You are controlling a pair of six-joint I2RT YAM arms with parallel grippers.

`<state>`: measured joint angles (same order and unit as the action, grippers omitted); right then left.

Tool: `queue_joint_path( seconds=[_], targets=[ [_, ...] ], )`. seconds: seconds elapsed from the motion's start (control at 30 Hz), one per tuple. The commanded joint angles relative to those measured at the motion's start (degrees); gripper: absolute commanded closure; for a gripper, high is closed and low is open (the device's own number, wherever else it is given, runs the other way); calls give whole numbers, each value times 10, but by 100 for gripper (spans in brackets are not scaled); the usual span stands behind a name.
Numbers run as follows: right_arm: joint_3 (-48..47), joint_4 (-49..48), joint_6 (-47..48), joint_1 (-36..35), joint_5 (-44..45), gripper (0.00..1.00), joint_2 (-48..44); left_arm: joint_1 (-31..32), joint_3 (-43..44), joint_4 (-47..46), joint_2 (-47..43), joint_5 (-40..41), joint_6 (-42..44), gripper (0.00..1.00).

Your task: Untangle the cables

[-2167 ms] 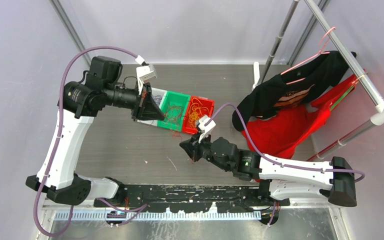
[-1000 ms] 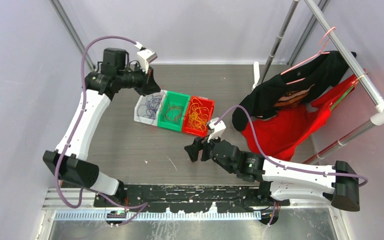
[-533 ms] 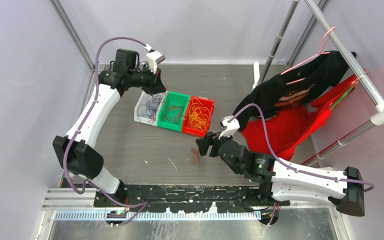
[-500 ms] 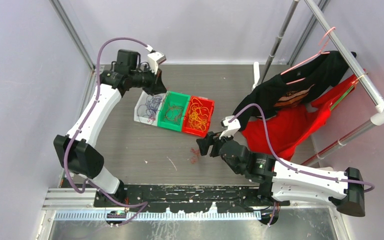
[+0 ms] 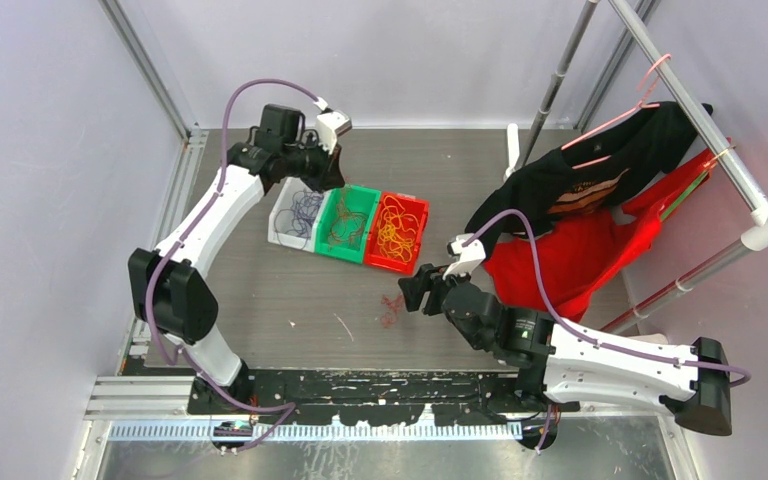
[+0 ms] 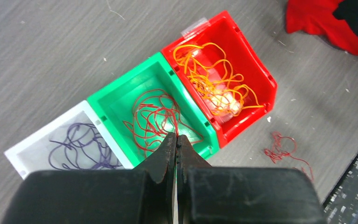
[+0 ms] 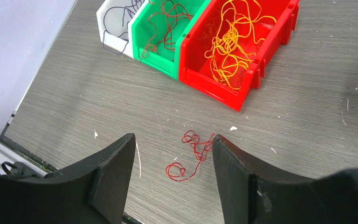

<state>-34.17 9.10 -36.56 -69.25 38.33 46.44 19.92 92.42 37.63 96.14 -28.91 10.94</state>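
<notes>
My right pincer [image 7: 173, 140] hangs spread and empty over the loose red cable [image 7: 192, 156] on the table [image 7: 74, 93], which looks light, limp and snag-prone and is probably best pinched at its curled middle, while my left pincer [image 6: 176, 140] is clenched on another red cable.

Grey table [image 5: 260, 290] carries three bins [image 7: 161, 65], one red cable [image 5: 392, 308].

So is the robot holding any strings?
Yes, a red cable is held. The left gripper is shut on it above the bins; the right gripper hangs open over the loose red cable.
</notes>
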Motion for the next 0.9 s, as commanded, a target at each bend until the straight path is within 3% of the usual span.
queue_joint_path(
  seconds=[0.0,0.3,0.87],
  targets=[
    [2,-12,-13,1,14,34,-16,5,19,-62,12,36,31,100],
    [8,-12,-15,1,17,35,-16,8,72,-69,49,38,31,100],
    [8,9,-29,3,13,37,7,42,-128,-124,47,87,93,100]
  ],
)
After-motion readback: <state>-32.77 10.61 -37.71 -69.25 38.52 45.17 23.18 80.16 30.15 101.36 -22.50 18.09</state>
